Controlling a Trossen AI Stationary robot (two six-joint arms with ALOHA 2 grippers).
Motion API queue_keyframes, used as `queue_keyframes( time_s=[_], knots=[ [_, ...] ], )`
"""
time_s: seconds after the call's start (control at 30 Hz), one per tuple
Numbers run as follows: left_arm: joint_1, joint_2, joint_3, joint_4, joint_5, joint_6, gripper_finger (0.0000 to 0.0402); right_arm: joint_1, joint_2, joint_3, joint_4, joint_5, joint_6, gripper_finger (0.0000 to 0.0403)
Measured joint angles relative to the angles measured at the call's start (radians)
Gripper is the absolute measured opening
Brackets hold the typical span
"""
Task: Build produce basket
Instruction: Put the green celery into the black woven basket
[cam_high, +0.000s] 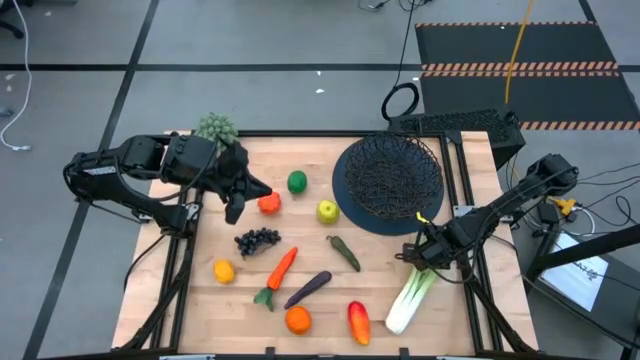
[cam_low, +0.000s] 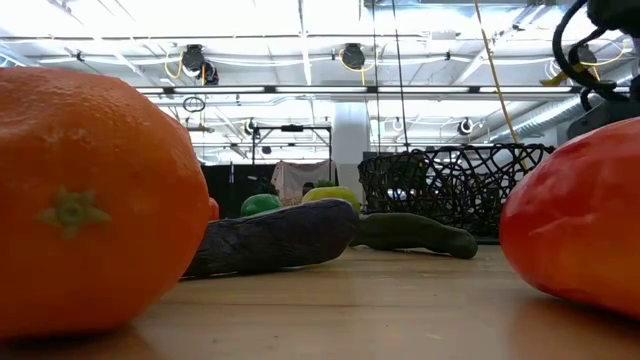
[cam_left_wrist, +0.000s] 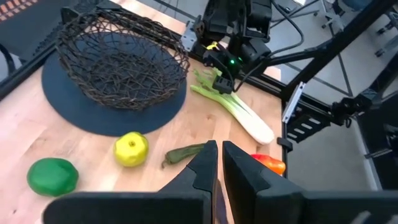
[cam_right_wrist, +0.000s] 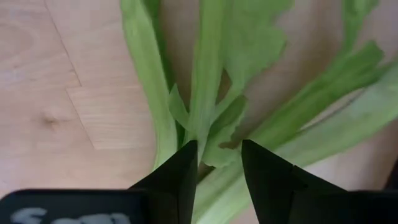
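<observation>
The white-green leek (cam_high: 410, 298) lies flat on the table near its right edge, green leaves toward the basket (cam_high: 390, 178). The black wire basket stands on a dark round mat (cam_left_wrist: 93, 118) at the far right. My right gripper (cam_right_wrist: 217, 152) points down over the leek's leafy end (cam_left_wrist: 208, 87), open, with a finger on either side of the leaves. My left gripper (cam_high: 235, 208) hangs shut and holds nothing, raised over the table's far left, next to the tomato (cam_high: 268, 203). My right gripper comes from above with its fingers (cam_right_wrist: 180, 168) either side of the leek's green leaves (cam_right_wrist: 214, 124). Whether the fingers touch the leaves cannot be told. The leek lies on the wood.
Loose on the table lie a lime (cam_high: 296, 181), apple (cam_high: 327, 211), grapes (cam_high: 257, 240), pickle (cam_high: 345, 252), lemon (cam_high: 223, 270), carrot (cam_high: 280, 270), eggplant (cam_high: 308, 289), orange (cam_high: 297, 319) and pepper (cam_high: 358, 321). A pale bushy clump (cam_high: 215, 127) sits at the far left corner.
</observation>
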Motion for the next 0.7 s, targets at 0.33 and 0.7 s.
queue_keyframes(
  time_s=[0.33,0.7],
  knots=[
    [0.000,0.000,0.000,0.000,-0.038,-0.011,0.0026,-0.006,-0.004,-0.003,0.123,0.025,-0.019,0.0121],
    [0.000,0.018,0.000,0.002,-0.039,-0.055,0.0026,-0.005,-0.035,-0.002,0.116,0.101,-0.091,0.0121]
  ],
)
